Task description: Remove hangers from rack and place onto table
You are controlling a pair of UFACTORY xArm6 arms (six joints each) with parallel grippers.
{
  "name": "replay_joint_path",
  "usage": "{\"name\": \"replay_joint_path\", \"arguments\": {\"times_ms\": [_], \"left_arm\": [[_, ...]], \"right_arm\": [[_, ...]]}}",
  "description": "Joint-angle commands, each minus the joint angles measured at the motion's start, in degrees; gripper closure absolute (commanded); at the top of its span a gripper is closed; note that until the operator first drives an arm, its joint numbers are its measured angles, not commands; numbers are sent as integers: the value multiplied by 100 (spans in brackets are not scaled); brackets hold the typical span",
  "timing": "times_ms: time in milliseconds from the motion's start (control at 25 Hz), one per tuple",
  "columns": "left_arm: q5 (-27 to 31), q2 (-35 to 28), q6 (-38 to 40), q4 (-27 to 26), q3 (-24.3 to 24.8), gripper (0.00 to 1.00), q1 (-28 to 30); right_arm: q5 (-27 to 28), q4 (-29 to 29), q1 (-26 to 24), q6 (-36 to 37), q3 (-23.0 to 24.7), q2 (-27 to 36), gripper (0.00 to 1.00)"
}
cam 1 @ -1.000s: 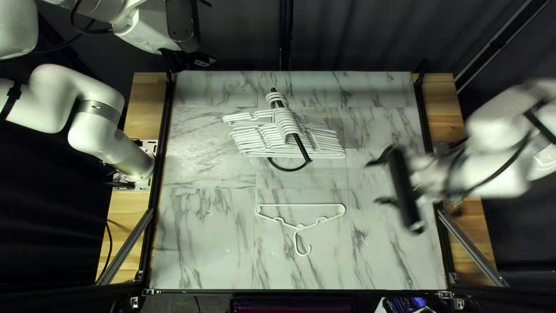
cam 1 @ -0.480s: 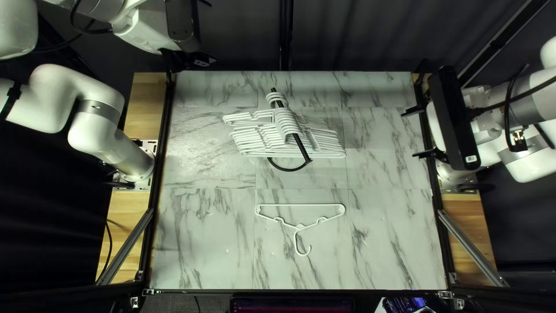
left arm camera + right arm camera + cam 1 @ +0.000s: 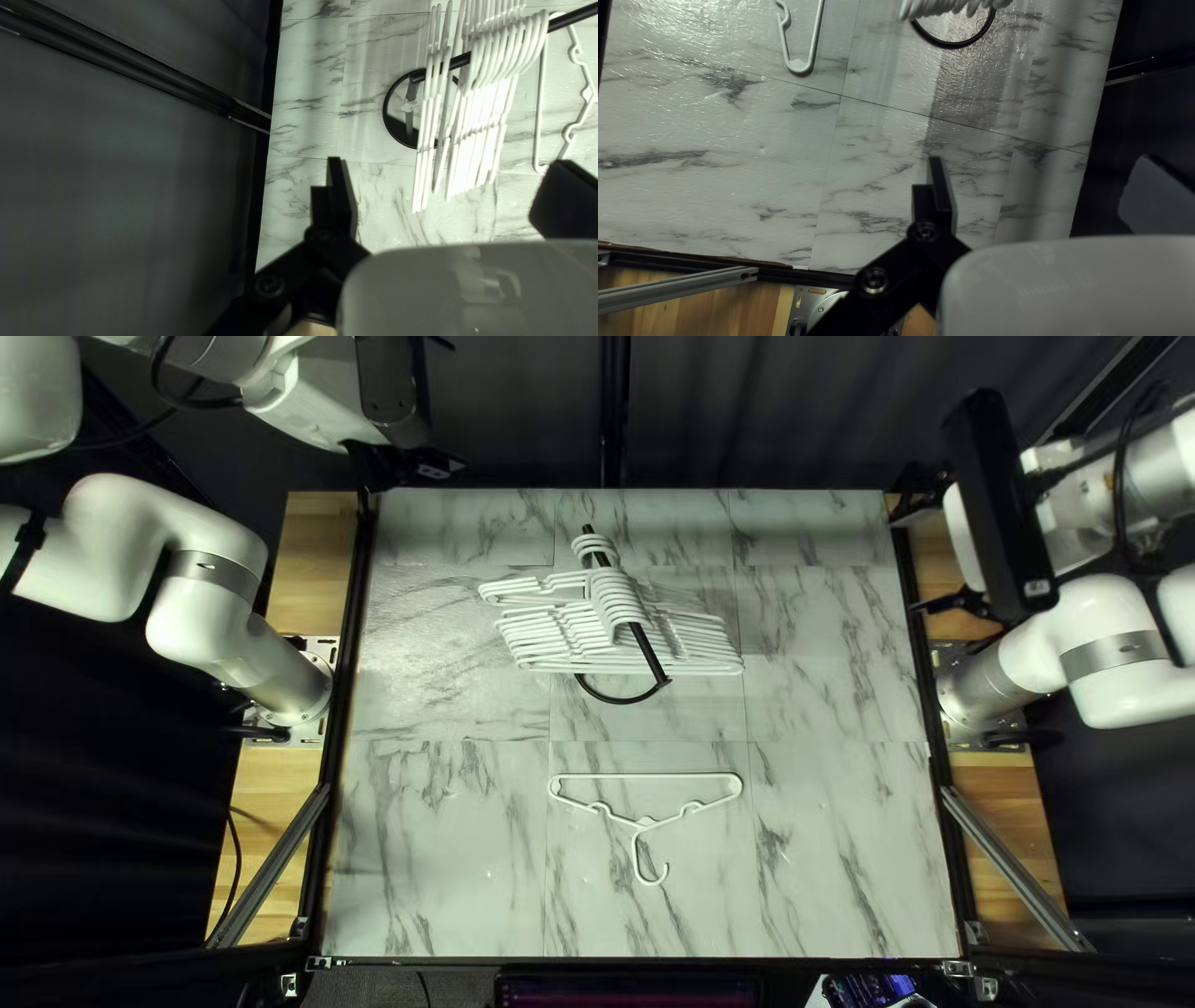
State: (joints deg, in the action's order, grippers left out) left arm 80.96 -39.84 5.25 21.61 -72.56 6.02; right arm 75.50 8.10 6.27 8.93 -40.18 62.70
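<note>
Several white hangers hang bunched on the black rack. One loose white hanger lies flat on the table nearer the front edge, its hook toward that edge. My left gripper is at the table's left side; in its wrist view the left gripper is open and empty, with the rack ahead. Over the table's right edge is my right gripper; the right wrist view shows the right gripper open, holding nothing.
Marble-patterned table under everything, with black side rails and wooden strips beyond them. A dark curtain stands behind the far edge. Metal braces slant at both near corners.
My right arm has swung back from above the table's right part to its right edge, then slightly toward the far side. The left arm, rack and hangers look unmoved.
</note>
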Motion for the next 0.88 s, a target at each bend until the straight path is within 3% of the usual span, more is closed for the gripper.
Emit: {"name": "replay_joint_path", "arguments": {"times_ms": [40,200,560,880], "left_arm": [[0,0,0,0,0,0,0],[0,0,0,0,0,0,0],[0,0,0,0,0,0,0],[0,0,0,0,0,0,0]], "right_arm": [[4,-15,-9,16,-2,3,0],[61,37,52,-6,-45,2,0],[270,453,-36,-800,-899,-592,0],[184,338,-246,-810,-844,-587,0]]}}
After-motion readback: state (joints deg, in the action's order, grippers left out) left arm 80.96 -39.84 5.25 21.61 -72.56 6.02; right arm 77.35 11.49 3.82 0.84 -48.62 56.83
